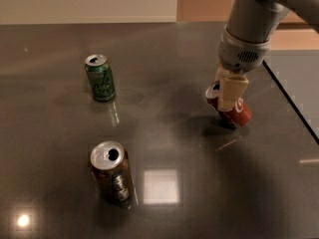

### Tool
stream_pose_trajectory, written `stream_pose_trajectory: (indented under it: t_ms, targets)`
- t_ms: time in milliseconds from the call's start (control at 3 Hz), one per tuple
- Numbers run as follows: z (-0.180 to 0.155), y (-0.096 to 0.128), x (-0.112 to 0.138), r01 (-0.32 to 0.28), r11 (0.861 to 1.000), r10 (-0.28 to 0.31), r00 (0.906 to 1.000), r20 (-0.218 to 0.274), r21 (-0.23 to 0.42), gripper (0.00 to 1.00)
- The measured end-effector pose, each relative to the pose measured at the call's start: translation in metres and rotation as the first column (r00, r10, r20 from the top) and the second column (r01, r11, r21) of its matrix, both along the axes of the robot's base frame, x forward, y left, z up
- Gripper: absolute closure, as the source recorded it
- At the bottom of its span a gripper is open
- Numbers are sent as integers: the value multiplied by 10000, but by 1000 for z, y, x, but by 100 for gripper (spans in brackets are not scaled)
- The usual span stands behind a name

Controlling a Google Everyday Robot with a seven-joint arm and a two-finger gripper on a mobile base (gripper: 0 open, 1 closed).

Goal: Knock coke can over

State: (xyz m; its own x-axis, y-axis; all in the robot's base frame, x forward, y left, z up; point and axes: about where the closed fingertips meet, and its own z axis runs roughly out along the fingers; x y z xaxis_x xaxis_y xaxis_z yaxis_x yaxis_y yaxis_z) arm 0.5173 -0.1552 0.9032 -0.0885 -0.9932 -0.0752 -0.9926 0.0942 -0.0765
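The coke can (241, 114) is red with white lettering and a silver top. It is held steeply tilted over the dark table (174, 148) at the right, its top pointing left and towards the camera. My gripper (227, 99) comes down from the upper right and sits right on the upper part of the can, covering part of it. The grey arm above it fills the top right corner.
A green can (100, 78) stands upright at the back left. A brown can with silver markings (112, 173) stands upright at the front left. The table's right edge (294, 108) runs diagonally just right of the coke can, with a lower floor beyond.
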Motion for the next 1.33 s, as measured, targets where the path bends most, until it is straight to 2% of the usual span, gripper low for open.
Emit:
stream_pose_trajectory:
  t_ms: [333, 1333]
  targets:
    - [-2, 9, 0, -362, 9993, 361, 9993, -69, -61, 83]
    - [-8, 35, -4, -1106, 9935, 1113, 9934, -282, 253, 15]
